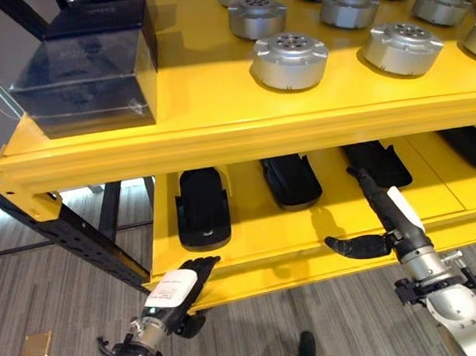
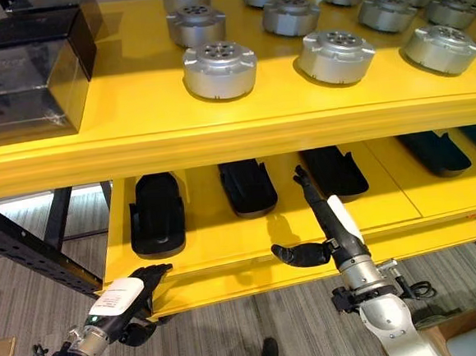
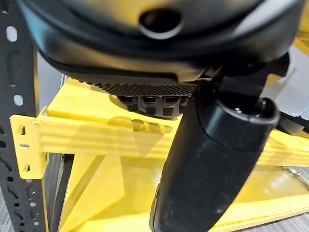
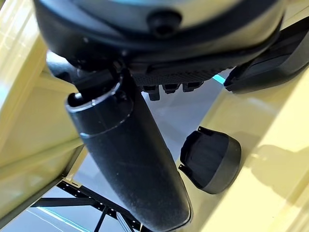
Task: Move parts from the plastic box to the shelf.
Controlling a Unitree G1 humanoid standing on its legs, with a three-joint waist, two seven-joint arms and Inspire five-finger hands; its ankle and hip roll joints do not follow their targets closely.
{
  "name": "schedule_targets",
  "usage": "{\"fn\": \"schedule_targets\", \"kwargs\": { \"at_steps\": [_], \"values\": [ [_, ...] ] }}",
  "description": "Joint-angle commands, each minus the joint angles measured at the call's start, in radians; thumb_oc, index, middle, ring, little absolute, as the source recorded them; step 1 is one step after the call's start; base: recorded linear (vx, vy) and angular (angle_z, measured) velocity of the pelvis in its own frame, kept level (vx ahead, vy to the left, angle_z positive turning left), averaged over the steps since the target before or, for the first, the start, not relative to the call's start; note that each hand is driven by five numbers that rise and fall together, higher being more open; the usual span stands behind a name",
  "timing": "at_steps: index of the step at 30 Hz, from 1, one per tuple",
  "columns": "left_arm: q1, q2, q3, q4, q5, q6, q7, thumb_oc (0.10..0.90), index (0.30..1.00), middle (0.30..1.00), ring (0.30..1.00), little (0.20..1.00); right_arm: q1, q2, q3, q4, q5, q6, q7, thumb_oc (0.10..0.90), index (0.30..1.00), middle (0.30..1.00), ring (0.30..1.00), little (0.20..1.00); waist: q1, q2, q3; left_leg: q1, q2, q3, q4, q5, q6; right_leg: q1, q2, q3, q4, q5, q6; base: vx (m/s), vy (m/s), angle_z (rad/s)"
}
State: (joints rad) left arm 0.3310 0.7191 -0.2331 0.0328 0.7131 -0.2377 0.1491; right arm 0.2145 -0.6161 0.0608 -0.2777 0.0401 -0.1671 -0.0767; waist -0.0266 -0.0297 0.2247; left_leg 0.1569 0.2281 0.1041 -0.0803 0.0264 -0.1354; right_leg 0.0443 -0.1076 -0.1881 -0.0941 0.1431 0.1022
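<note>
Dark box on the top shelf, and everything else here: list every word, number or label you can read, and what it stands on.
None can be read.
Dark box: faint print on top and front, too blurred.
Left hand: white cover, faint marks, too small.
Silver parts: no text visible.

Grey plank floor (image 1: 57, 291); small brown square (image 1: 37, 345), perhaps cardboard.

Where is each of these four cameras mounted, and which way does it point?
Left eye: head, looking down at yellow shelf; both arms show.
Right eye: beside it, same scene; left hand, right hand.
Left wrist: along its hand toward the shelf edge.
Right wrist: along its hand at a black part.
Both eyes share the silver discs.
</note>
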Motion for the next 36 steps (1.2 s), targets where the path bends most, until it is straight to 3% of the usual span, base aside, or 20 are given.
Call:
{"fn": "schedule_targets", "kwargs": {
  "at_steps": [1,36],
  "values": [
    [-0.082,0.001,0.013,-0.01,-0.009,-0.022,0.081,0.9,1.0,1.0,1.0,1.0,-0.13,-0.029,-0.046,-0.097,0.003,-0.101,-0.066,0.9,1.0,1.0,1.0,1.0,-0.013,-0.031,-0.016,-0.025,0.055,-0.017,0.042,0.036,-0.019,0.051,0.0,-0.045,0.079,-0.099,0.015,0.0,0.0,0.0],
    [-0.237,-0.098,-0.072,0.276,0.039,0.072,0.15,0.9,1.0,1.0,1.0,1.0,-0.137,-0.026,-0.006,-0.076,0.011,-0.099,-0.072,0.9,1.0,1.0,1.0,1.0,-0.037,-0.04,-0.033,-0.006,0.056,0.007,0.044,0.018,-0.021,0.053,-0.001,-0.028,0.081,-0.108,0.018,0.01,0.002,-0.01]
  ]
}}
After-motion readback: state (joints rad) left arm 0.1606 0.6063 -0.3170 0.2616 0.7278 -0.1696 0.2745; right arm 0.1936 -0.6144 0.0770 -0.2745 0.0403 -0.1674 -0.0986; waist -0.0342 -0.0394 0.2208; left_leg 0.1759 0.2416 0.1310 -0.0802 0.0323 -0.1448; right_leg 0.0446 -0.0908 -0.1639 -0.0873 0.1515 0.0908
